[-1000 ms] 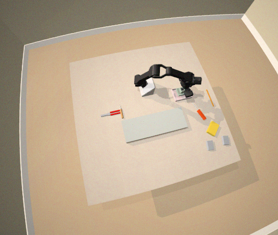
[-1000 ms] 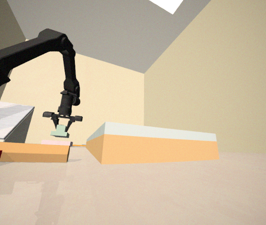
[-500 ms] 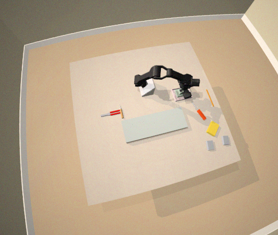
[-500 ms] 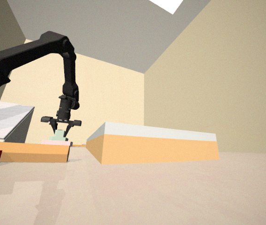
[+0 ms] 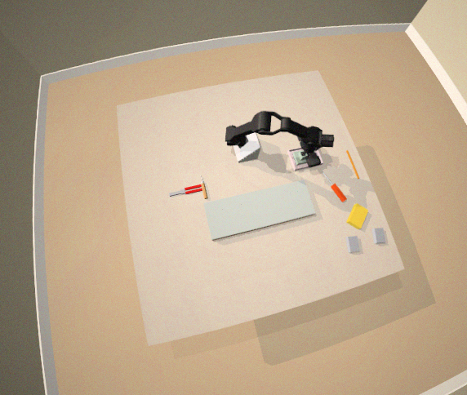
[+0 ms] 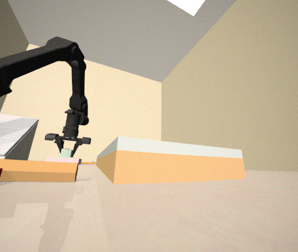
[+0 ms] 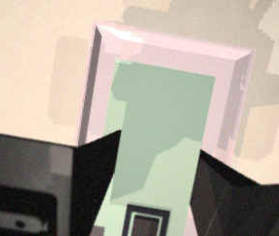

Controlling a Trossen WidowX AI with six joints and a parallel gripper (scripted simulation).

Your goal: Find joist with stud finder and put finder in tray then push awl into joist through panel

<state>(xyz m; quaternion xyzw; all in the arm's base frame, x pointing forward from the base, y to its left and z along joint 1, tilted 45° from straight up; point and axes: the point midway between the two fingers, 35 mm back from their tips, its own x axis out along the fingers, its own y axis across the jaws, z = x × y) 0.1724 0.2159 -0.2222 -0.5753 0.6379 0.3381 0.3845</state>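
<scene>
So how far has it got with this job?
The search over the floor panel may be finished, though these views can't confirm a joist was found. In hand: the green stud finder, gripped at the pink tray. Left: letting go, picking up the orange-handled awl, and making the single hole.

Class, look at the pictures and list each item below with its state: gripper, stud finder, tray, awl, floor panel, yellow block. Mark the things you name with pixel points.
Gripper [image 5: 312,160] [image 6: 67,154] [image 7: 152,141]: shut on the stud finder.
Stud finder [image 5: 297,158] [image 6: 66,152] [image 7: 168,107]: held, lowered into the tray.
Tray [image 5: 295,167] [image 6: 59,160] [image 7: 173,44]: upright, occupied.
Awl [image 5: 338,193]: lying down, not held.
Floor panel [image 5: 260,210] [image 6: 179,146]: lying flat.
Yellow block [image 5: 358,215]: lying loose.
</scene>
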